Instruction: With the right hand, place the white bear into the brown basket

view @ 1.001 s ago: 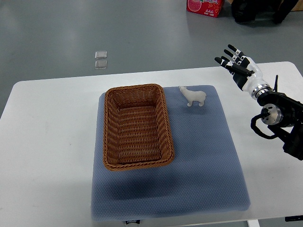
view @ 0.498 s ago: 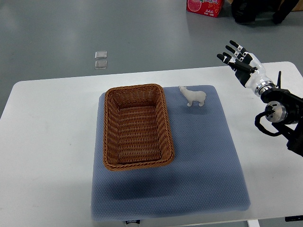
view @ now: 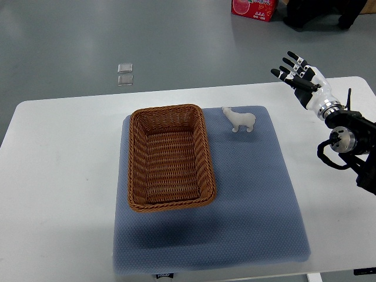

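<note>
The basket (view: pixel 170 157) lay empty on the left half of the blue mat (view: pixel 252 194), its long side running away from the robot, mouth up and unobstructed, ready to receive. Just beside its far right corner, apart from the rim, the bear (view: pixel 239 119) stood upright on the mat, side-on to the camera. Well to the right, above the table (view: pixel 59 176) near its far right edge, the right hand (view: pixel 301 78) was raised with fingers (view: pixel 286 64) spread wide and holding nothing, a posture judged suited to an approach. The grasp was not yet made; the bear remained outside the basket. The left hand was not seen.
</note>
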`<state>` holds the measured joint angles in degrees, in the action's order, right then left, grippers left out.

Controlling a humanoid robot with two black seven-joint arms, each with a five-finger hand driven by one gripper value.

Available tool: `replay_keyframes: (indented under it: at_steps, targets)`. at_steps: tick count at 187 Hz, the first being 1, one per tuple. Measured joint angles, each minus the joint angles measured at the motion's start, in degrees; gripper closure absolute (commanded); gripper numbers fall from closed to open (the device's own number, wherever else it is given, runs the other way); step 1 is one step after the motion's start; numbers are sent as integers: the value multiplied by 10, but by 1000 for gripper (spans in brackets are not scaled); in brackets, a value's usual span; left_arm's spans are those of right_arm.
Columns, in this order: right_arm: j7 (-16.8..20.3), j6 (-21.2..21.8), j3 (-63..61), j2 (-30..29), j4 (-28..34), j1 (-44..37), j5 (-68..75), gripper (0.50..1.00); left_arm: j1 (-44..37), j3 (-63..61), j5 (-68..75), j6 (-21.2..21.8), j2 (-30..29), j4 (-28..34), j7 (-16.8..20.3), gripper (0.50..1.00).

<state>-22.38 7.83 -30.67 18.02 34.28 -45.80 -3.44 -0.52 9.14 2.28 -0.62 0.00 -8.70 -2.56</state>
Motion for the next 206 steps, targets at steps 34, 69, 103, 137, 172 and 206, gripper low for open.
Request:
replay_keyframes:
  at_steps: [34,69,103,137,172,206]
  targets:
    - [2,2,1,1,1,-6,-23,576,0,0,0,0,0,0,0,500]
    - [3,2,9,7,2,-14,-115,579,0,0,0,0,0,0,0,500]
    - [3,2,10,10,7,-31,-309,585,0,0,0,0,0,0,0,500]
    - [2,11,11,23,20,-50,-476,597,0,0,0,0,0,0,0,500]
    - [1,21,12,26,28,-59,-643,638,0,0,0,0,0,0,0,500]
    - [5,16,17,22,28,-59,-746,666,0,0,0,0,0,0,0,500]
